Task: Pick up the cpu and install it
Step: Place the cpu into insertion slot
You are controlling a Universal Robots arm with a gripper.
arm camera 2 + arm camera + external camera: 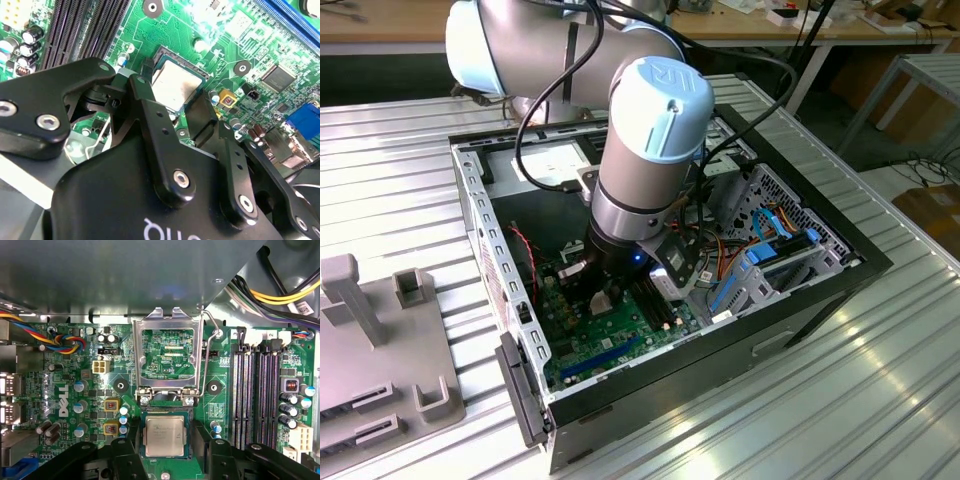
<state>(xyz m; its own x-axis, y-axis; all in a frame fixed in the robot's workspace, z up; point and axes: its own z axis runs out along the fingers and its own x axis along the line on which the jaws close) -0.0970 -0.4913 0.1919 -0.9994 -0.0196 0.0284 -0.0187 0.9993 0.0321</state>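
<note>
Silver arm [640,190] with pale blue caps [665,95], black cable [545,90], black pincer [175,102] with silver screws [181,177].

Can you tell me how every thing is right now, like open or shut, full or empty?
cpu, lying flat on the motherboard, uncovered.
socket frame, flipped up, open.
memory slots, empty.
computer case, on its side, side panel off.
gripper, down inside the case, right at the cpu.

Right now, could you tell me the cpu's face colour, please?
The cpu is silver-grey, best in the first wrist view.
</note>
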